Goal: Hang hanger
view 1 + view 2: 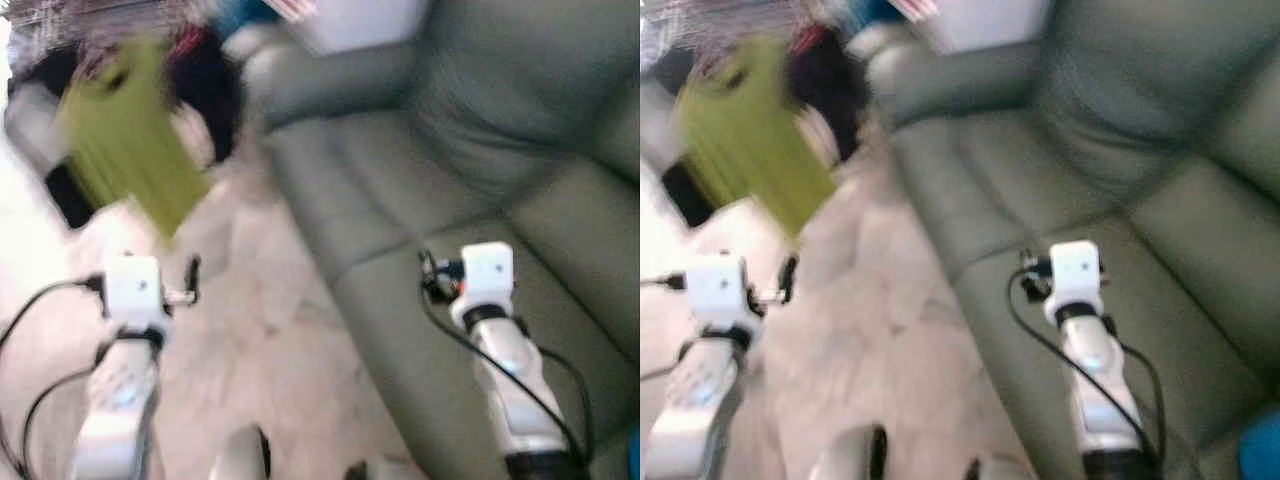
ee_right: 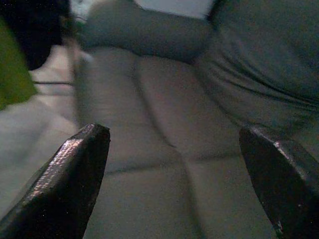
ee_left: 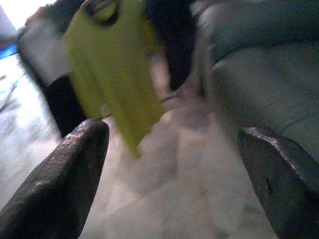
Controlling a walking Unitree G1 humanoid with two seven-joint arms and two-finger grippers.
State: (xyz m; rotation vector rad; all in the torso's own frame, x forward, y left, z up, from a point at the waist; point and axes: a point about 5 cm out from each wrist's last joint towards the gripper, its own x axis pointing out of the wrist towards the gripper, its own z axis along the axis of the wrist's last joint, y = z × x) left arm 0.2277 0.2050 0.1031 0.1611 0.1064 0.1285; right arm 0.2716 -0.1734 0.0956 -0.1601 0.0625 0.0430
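A yellow-green shirt [image 1: 130, 150] hangs at the upper left among dark clothes [image 1: 205, 85]; the picture is blurred, so I cannot make out a hanger in it. My left gripper [image 3: 173, 128] is open and empty, held low over the pale floor and facing the shirt [image 3: 112, 69] from a distance. My right gripper [image 2: 174, 130] is open too, with nothing between its fingers, and hovers over the grey-green sofa seat [image 2: 164, 149]. The white wrist of the left arm [image 1: 133, 288] is over the floor and the right wrist [image 1: 487, 270] is over the sofa.
A large grey-green sofa [image 1: 480, 150] takes up the right half, its arm [image 1: 330, 75] at the back. Pale marbled floor [image 1: 250, 330] lies between the sofa and the clothes. A dark object [image 1: 70, 195] stands low behind the shirt.
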